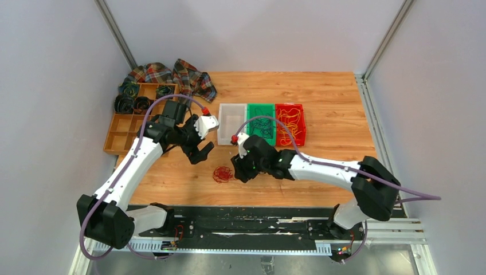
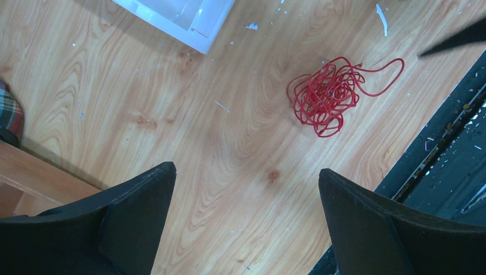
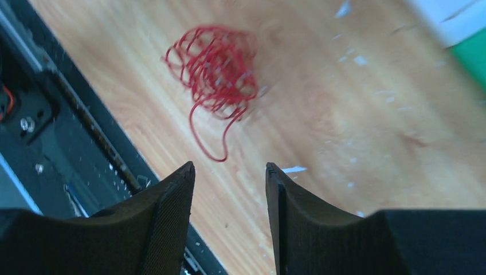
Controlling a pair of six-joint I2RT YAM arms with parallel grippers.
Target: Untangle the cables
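The red cable point(image 2: 326, 94) lies as a tight ball on the surface point(image 2: 172, 114), upper right of the left wrist view, just beside the black rail point(image 2: 447, 154) at the surface's near edge. The left gripper point(image 2: 245, 175) hangs wide open and empty. The right gripper point(image 3: 229, 169) is partly open, with nothing between its fingers. A tug on one loop would likely drag the whole ball, perhaps over the edge onto the rail. So thin a strand may also slip free.

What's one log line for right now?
red cable: tangled, on table | left hand: open, empty | right hand: open, empty
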